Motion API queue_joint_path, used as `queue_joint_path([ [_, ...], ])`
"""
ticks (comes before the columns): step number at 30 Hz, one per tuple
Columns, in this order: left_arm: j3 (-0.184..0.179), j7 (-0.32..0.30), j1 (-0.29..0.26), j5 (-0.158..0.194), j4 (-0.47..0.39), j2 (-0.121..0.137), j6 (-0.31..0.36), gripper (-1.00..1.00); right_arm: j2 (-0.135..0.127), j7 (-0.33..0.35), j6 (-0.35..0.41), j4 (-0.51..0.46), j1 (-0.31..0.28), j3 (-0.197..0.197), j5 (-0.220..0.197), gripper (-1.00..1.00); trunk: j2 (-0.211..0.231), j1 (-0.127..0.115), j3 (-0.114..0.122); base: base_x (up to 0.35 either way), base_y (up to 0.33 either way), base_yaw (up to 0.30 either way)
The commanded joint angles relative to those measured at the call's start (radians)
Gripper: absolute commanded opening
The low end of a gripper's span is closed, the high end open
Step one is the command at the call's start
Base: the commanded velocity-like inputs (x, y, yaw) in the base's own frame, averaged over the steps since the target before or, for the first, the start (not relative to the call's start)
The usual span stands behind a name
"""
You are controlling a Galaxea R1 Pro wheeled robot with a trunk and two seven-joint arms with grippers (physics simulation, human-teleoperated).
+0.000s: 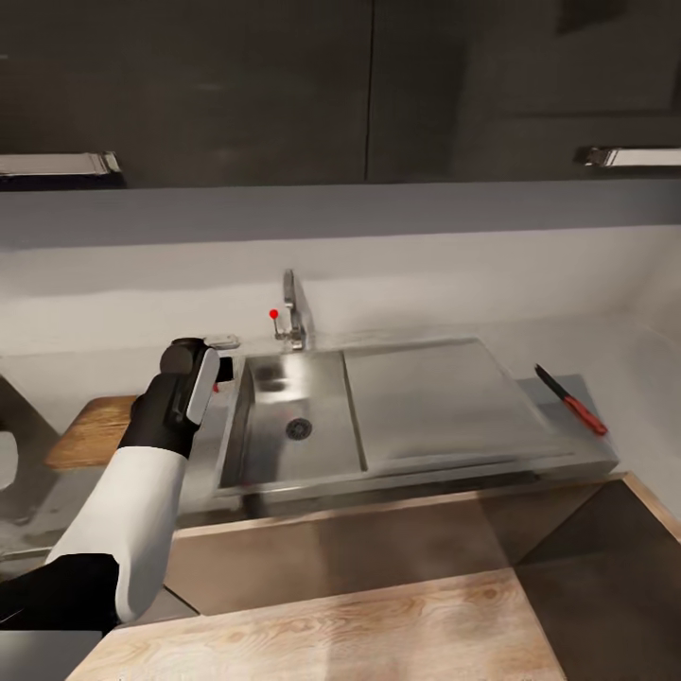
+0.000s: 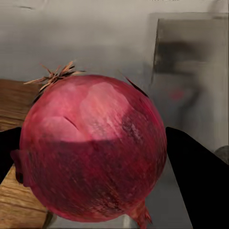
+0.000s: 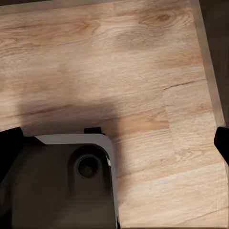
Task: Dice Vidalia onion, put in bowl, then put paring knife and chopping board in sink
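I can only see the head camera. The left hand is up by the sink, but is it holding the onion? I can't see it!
Observer: Yes. In the left wrist view the left hand is shut on the Vidalia onion, its dark fingers on both sides of it.
Operator: What does it look like?
Observer: Round and pinkish-red, with a dry, wispy tuft on one end.
Operator: Is it over the chopping board yet?
Observer: The chopping board shows behind and beside the onion there, but I cannot tell whether the onion is right above it.
Operator: And the right hand?
Observer: Its camera looks down at the wood-plank floor, with a part of the robot beneath it.
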Motion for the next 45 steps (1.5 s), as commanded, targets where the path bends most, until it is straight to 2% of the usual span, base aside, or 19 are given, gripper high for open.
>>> queue_joint_path([
  [1,0.002,0.008,-0.001,0.009,-0.002,-0.001,0.002,-1.0,0.0,-0.005,-0.004,0.0,-0.001,0.009,-0.01,1.0,-0.002,0.0,-0.002,-0.043,0.242,0.0],
  [15,0.002,0.008,-0.001,0.009,0.003,-0.002,0.002,-1.0,0.001,-0.005,-0.003,0.0,-0.001,0.009,-0.009,1.0,-0.002,0.0,-0.002,-0.005,0.159,0.159],
  [23,0.002,0.008,-0.001,0.009,0.023,-0.002,0.002,-1.0,0.001,-0.005,-0.003,0.001,-0.001,0.009,-0.008,1.0,-0.002,0.0,-0.002,0.018,0.125,0.011],
  [32,0.002,0.008,-0.001,0.009,0.087,-0.002,0.001,-1.0,0.001,-0.005,-0.003,0.002,-0.001,0.009,-0.008,1.0,-0.002,0.0,-0.002,0.029,0.039,0.0],
  [45,0.002,0.008,-0.001,0.008,0.096,-0.001,0.001,-1.0,0.001,-0.005,-0.003,0.002,-0.001,0.009,-0.008,1.0,-0.002,0.0,-0.002,0.077,0.208,0.0],
])
